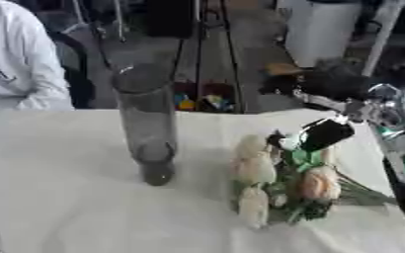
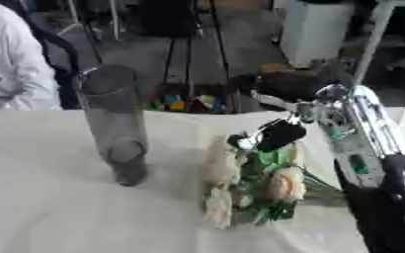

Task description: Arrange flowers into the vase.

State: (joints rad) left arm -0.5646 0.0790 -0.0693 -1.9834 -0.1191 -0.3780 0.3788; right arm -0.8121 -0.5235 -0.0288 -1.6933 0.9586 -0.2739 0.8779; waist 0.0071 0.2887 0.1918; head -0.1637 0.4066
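White cloth covers the table (image 1: 59,197); the tall grey glass vase (image 1: 145,123) stands empty, and the cream roses (image 1: 279,183) lie beside it. Right hand (image 2: 275,136) is over them, its grip unclear. A swinging stem could tip the vase.

Right arm reaching in from the right edge.
Silver forearm angled down, black right hand (image 2: 279,134) lowered, fingers too blurred to read; left hand out of sight.
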